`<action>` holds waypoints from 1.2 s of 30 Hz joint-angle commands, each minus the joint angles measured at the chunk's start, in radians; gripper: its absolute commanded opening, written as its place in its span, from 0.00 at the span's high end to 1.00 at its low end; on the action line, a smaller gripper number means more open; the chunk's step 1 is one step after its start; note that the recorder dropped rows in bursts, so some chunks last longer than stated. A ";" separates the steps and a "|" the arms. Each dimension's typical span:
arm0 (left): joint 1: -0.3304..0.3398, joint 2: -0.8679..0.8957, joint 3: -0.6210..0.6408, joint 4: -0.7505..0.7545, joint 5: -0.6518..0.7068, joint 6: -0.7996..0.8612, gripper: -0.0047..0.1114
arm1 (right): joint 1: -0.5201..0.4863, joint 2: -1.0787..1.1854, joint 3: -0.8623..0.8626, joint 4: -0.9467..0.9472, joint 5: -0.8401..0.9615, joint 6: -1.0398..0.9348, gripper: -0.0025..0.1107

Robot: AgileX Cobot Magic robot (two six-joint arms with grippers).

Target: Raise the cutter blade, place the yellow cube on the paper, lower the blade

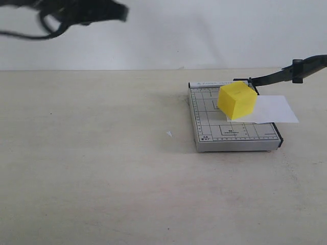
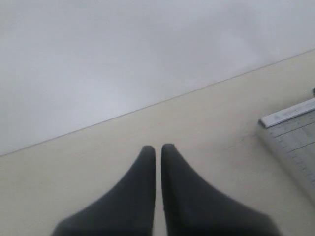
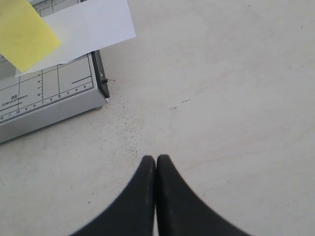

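Sitting on the paper [image 1: 276, 109], the yellow cube [image 1: 237, 101] is seen right of centre in the exterior view, over the far half of the grey gridded trimmer base [image 1: 204, 120]. The paper is laid across the base and overhangs its right edge. The cutter blade [image 1: 286, 74] is held raised, slanting from the base's far right corner up to the right edge of the frame, clear of cube and paper. The left arm [image 1: 82, 11] is caught blurred at the upper left of the frame, well apart from the trimmer. The left gripper [image 2: 158, 147] is seen pinched nearly closed with only a thin slit and nothing in it. The right gripper [image 3: 156, 158] is pressed closed and empty above the bare table [image 3: 231, 98], near the base's corner.
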 commanded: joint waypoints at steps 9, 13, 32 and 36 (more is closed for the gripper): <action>0.560 -0.540 0.582 0.939 0.032 -1.226 0.92 | 0.003 0.001 0.003 -0.007 0.000 0.003 0.98; 0.636 -0.733 0.582 0.939 -0.206 -0.981 0.92 | 0.003 0.001 0.003 -0.007 0.000 0.003 0.98; 0.638 -1.499 0.773 -1.088 0.243 0.979 0.92 | 0.003 0.001 0.003 -0.010 -0.050 -0.006 0.98; 0.638 -1.499 0.938 -1.364 -0.049 1.231 0.92 | 0.003 0.001 0.003 -0.010 -0.044 -0.006 0.98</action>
